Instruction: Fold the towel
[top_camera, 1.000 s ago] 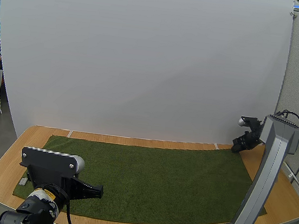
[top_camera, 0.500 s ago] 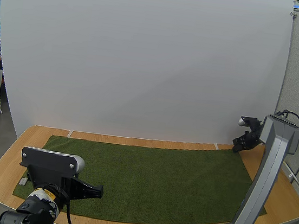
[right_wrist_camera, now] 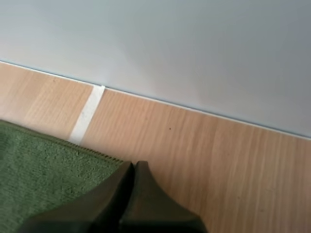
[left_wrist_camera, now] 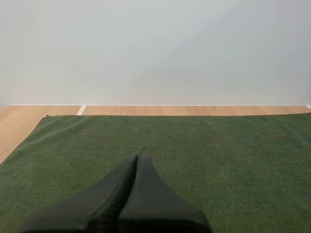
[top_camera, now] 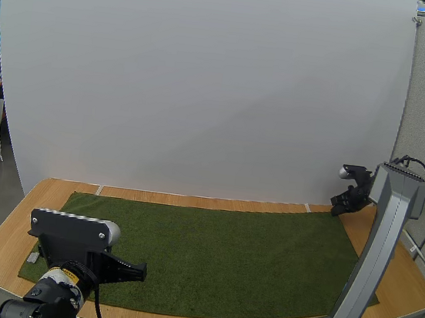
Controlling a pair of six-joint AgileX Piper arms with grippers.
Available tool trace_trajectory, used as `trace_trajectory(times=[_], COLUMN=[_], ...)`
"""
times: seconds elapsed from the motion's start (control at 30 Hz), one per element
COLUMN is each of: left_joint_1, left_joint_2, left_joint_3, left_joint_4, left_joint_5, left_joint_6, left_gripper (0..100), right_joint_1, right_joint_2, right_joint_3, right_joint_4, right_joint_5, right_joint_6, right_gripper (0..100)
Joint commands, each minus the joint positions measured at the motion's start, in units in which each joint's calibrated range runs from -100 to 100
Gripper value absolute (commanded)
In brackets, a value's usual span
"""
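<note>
Item, nearest: left gripper [left_wrist_camera: 136, 158], fingers pressed together into one dark wedge, nothing held. It is carried low over the near left part of the towel [top_camera: 224, 253], with the tips directed toward the cloth's far edge. Item: towel, dark green, spread flat in a single layer on the wooden table [top_camera: 0, 245]. Its long axis is laid left to right, and most of the tabletop is covered by it. A small pale label [top_camera: 33, 257] is noted at its near left corner. Item, farther: right gripper [top_camera: 345, 200], held at the towel's far right corner. In its wrist view the fingers are seen closed together on the cloth, the tips poised where the corner's hem meets bare wood, near a strip of white tape [right_wrist_camera: 87, 114]. Item, farthest: a plain white backdrop [top_camera: 205, 88] is set behind the table. Assessment: no fold is judged begun. The far right corner is judged already grasped, pinched between the right arm's tips. The far left corner lies ahead of the left arm and off to its left, well apart from its tips. The left fingers would have to be parted before another edge could be taken.
</note>
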Motion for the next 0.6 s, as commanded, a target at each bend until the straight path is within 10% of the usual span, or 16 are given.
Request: trace_trajectory(times=[0.0, 0.57], left_joint_1=[0.13, 0.13], left_joint_2=[-0.25, -0.25], left_joint_3=[0.12, 0.12], left_joint_4=[0.68, 0.68], left_joint_5=[-0.68, -0.68], left_joint_6=[-0.27, -0.27], left_gripper=[0, 0], right_joint_1=[0.03, 3.01], right_joint_2=[-2.74, -10.74], right_joint_3=[-0.4, 4.27], right_joint_4=[2.73, 2.71], right_joint_5=[1.04, 1.04], right_joint_6=[-0.16, 3.56], right_gripper=[0, 0])
